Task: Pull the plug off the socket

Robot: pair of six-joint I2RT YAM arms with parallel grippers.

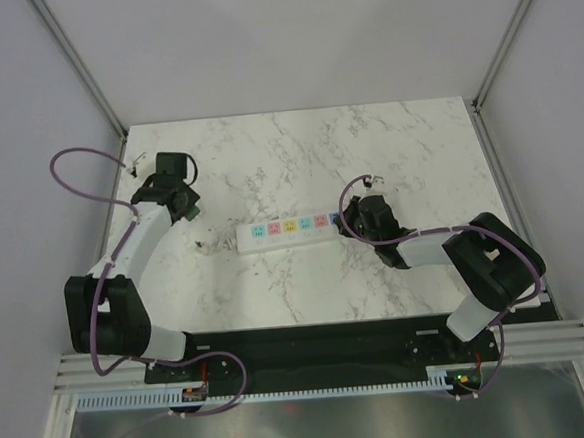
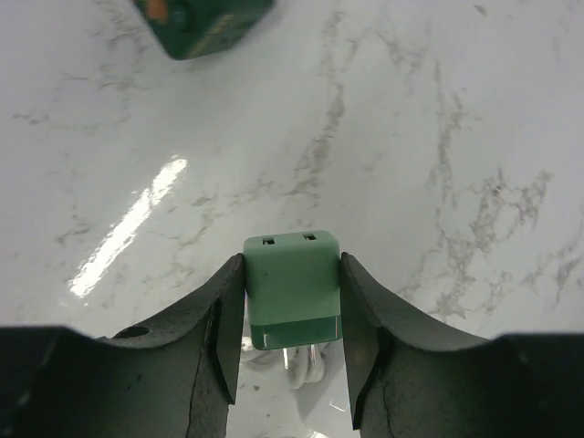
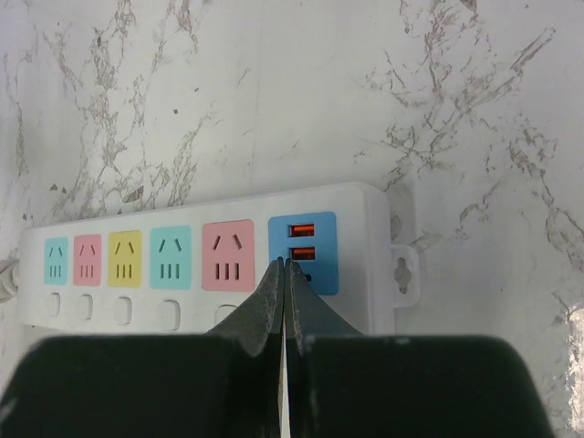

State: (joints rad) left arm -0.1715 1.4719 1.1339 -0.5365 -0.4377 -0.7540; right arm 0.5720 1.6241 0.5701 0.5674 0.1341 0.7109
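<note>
Opening wide on the white marble desk (image 1: 297,148). Next in size, the arms: left arm (image 1: 138,240) stretched out to the desk's far-left part, right arm (image 1: 429,249) folded in toward the middle.

Now to the socket (image 1: 288,229), lying flat mid-desk with outlets facing up, long axis running left to right in the top view, left end swung slightly nearer the bases. Reading along it through the right wrist camera: teal, pink, yellow, teal, pink, then a blue panel (image 3: 302,253) with two orange ports.

Down to the right pincer (image 3: 285,274), pinched fully together on nothing, tips over the lower left part of the blue panel; cannot tell whether touching. Over to the left pincer (image 2: 292,274), narrowed and clamped on the plug, a lighter green block (image 2: 292,287) out of the socket, one finger on each flank.

And there, another object (image 2: 205,18): dark green, well apart from the socket, on the marble just ahead of the left pincer, cropped by the top edge of the left wrist view, sitting askew, orange mark (image 2: 157,9) on its left-hand face. Cannot tell its long axis.

Back to the block: two small slots along its far edge, pale metal pins (image 2: 301,360) showing beneath.
</note>
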